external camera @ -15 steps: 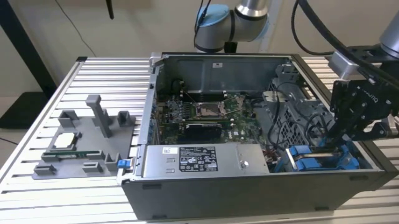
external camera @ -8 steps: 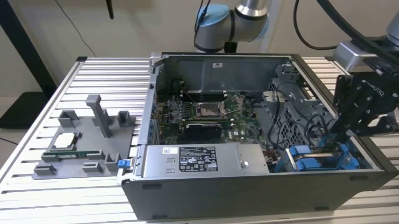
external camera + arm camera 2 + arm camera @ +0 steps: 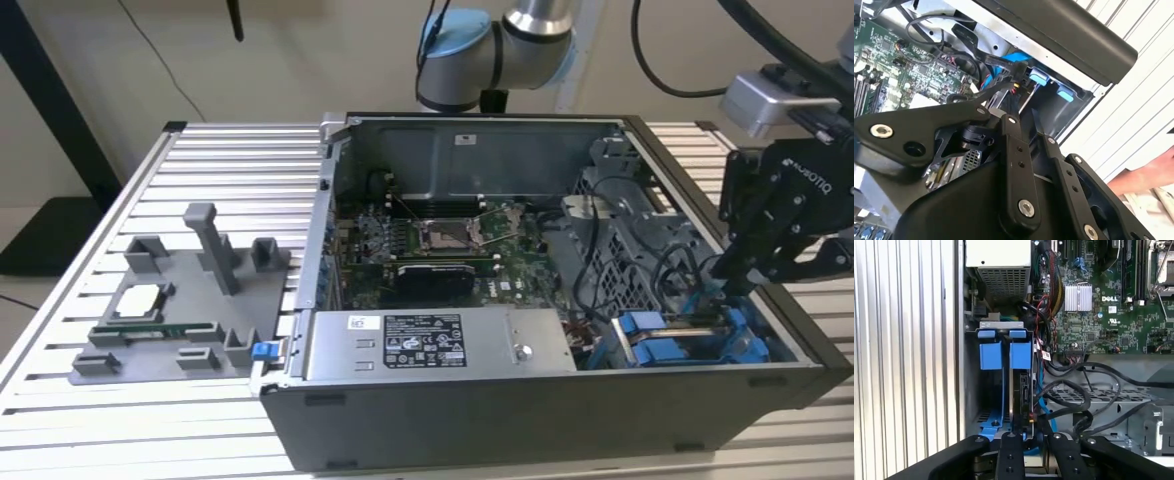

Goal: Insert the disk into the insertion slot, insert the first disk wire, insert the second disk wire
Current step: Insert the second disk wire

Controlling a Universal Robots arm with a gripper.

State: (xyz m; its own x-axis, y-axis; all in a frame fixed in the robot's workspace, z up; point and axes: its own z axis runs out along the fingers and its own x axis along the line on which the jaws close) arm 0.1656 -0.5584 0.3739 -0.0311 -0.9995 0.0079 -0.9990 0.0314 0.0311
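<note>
The gripper [image 3: 731, 285] reaches down into the open computer case [image 3: 534, 420], at the corner on the exterior view's right of the power-supply box [image 3: 427, 345]. There the insertion slot [image 3: 971, 390] sits just beside the box, and the disk [image 3: 1020, 390] already stands in it, seen edge-on as a dark slab under one of two blue tabs. The other blue carrier [image 3: 990, 354] stands in the same cage, next to the disk.

In both wrist views the fingers [image 3: 1009, 450] are spread apart at the end of the disk that lies away from the power-supply box. They are close to a small black connector [image 3: 1015, 90] with thin wires trailing from it – though their very tips are hard to make out. A blue cable [image 3: 1040, 400] runs alongside the disk, and black cables [image 3: 1089, 400] loop over the perforated metal nearby.

The motherboard [image 3: 441, 240] lies behind the power-supply box. On the exterior view's left of the box – outside the case – a grey fixture tray [image 3: 174, 330] rests on the slatted table [image 3: 214, 150].
</note>
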